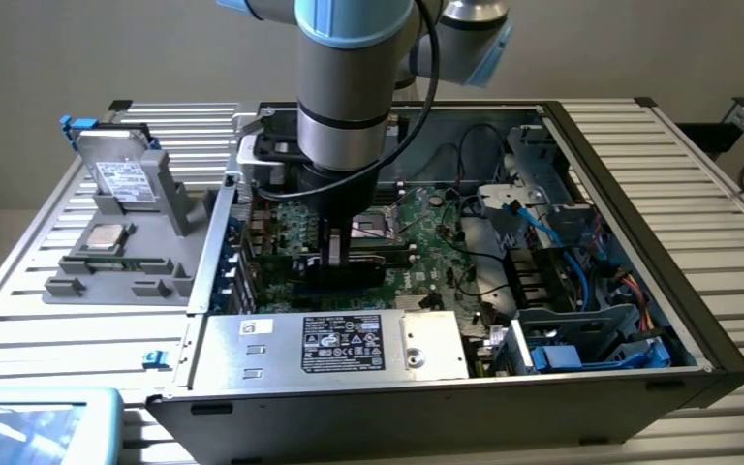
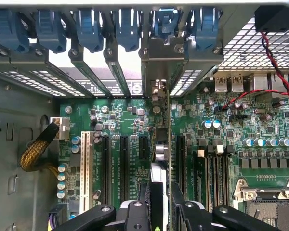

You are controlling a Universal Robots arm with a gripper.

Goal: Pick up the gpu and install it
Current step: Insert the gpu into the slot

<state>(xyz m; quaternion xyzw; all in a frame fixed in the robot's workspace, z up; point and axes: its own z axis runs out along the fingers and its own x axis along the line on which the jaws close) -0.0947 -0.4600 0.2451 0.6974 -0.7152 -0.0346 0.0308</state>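
Observation:
The gpu (image 2: 168,144) stands on edge inside the open computer case (image 1: 682,320), seen as a thin green board with its black cooler (image 2: 157,185) on one face. Its silver end bracket (image 2: 156,72) lies against the case's rear slot openings. My gripper (image 2: 163,214) is shut on the card, one finger (image 2: 135,214) on each side. In the exterior view the gripper (image 1: 336,250) reaches straight down over the green motherboard (image 1: 444,266), with the gpu (image 1: 336,276) dark beneath it. The card lines up with the black expansion slots (image 2: 179,159). I cannot tell whether it is seated.
A silver hard drive (image 1: 124,179) stands in a grey holder outside the case at the exterior view's left. The power supply (image 1: 333,344) fills the near side, and a drive cage with blue cables (image 1: 566,281) is at the right. Blue slot latches (image 2: 86,29), a white slot (image 2: 85,168) and the CPU socket (image 2: 267,204) surround the card.

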